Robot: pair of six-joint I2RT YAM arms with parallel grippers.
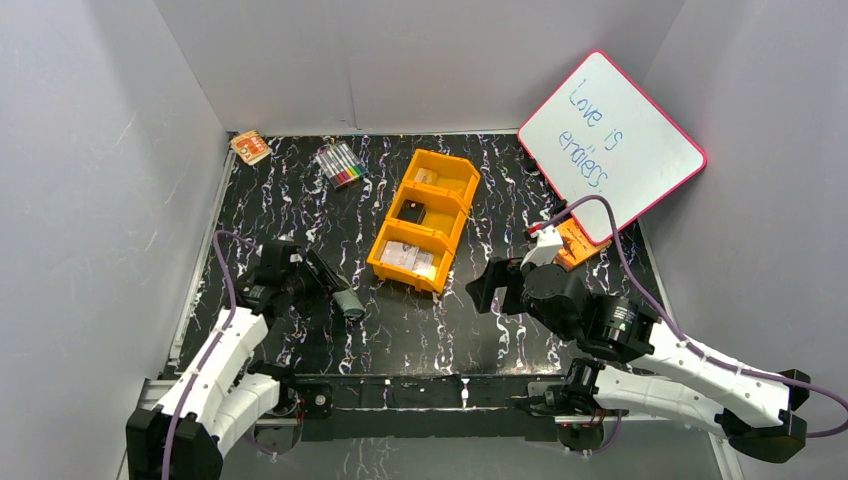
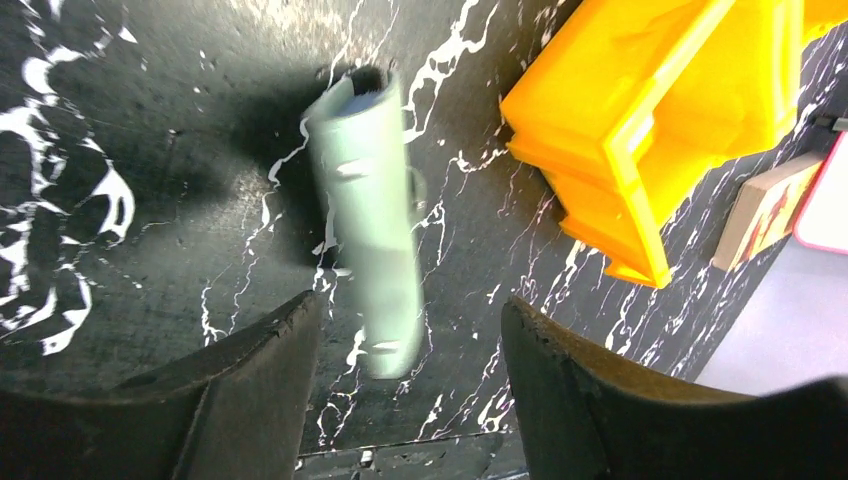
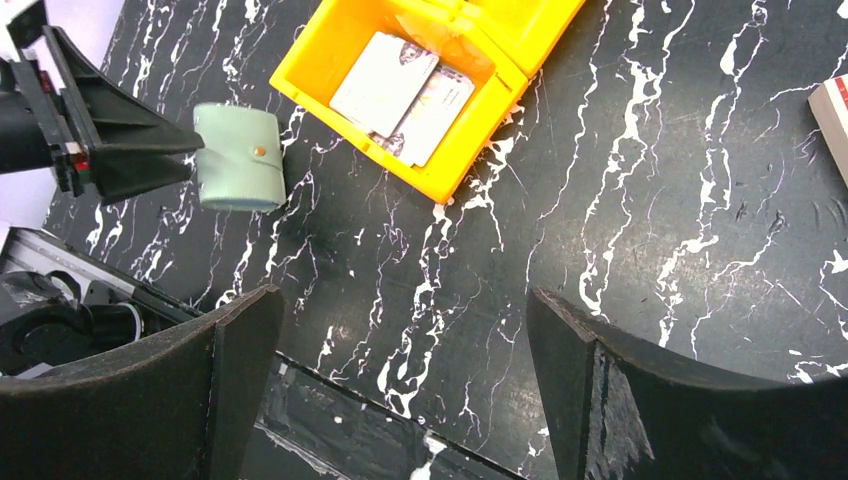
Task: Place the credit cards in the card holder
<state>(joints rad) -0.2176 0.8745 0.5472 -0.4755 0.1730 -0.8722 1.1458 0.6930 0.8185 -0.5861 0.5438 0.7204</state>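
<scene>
Plain grey walls box in a black, white-veined worktop [image 1: 440,330], and the orange tray [image 1: 397,274] near its middle is the thing to steer by. The credit cards [image 3: 385,85] lie overlapped and flat in the tray compartment closest to the arms. The card holder [image 3: 238,158] is just off that end of the tray on the left-arm side, apart from the tray wall, closed, with its snap button facing up towards the right wrist camera. The left jaws stand apart on either side of it. The left wrist view shows worktop between each finger and the green cover, so they grasp nothing. That view is smeared, though, and I cannot tell whether the wallet is lying flat or resting on an edge. The right jaws hang spread wide and empty over bare worktop, on the tray's near side. The step in hand looks like parking the wallet, and every card is still in the tray. To do this well, the left arm should probably lift straight up so neither finger drags the cover. The snap has to be undone before any card can go in. The cards lie flat on the tray floor and are thin, so sliding one up the tray wall may suit better than pinching from above.
</scene>
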